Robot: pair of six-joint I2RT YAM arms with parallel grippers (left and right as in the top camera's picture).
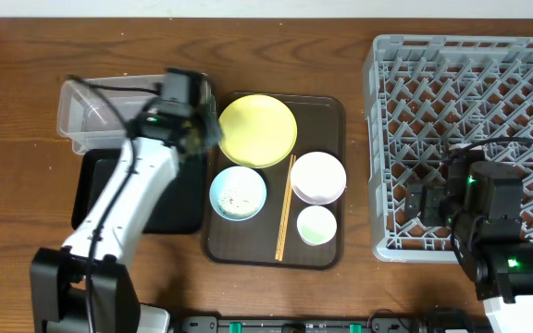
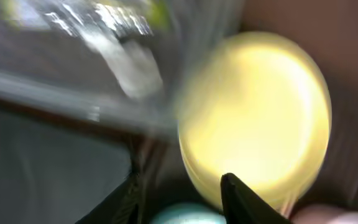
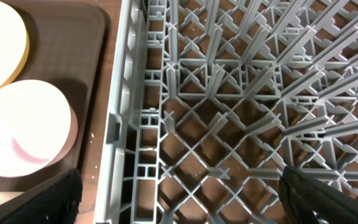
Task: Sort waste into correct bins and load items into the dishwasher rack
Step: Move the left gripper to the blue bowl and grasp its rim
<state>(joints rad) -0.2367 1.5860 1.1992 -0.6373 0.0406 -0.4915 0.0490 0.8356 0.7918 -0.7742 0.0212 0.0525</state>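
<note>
Overhead, nothing is being loaded yet: the dishwasher rack (image 1: pixel 470 55) is sitting bare while the yellow plate (image 1: pixel 257 129), blue bowl (image 1: pixel 238 190) with rice scraps (image 1: pixel 237 198), white bowl (image 1: pixel 317 176), cup (image 1: pixel 316 225) and chopsticks (image 1: pixel 285 208) are being kept on the brown tray (image 1: pixel 248 242). In the blurred left wrist view, the left gripper (image 2: pixel 180 180) is being held apart and empty between clear tub (image 2: pixel 55 68) and plate; the wrapper cannot be made out. In the right wrist view, the right gripper (image 3: pixel 180 186) is being held wide apart over the rack's edge.

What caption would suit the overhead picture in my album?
Left hand hovers between clear tub and yellow plate on the brown tray; grey rack waits at right.
</note>
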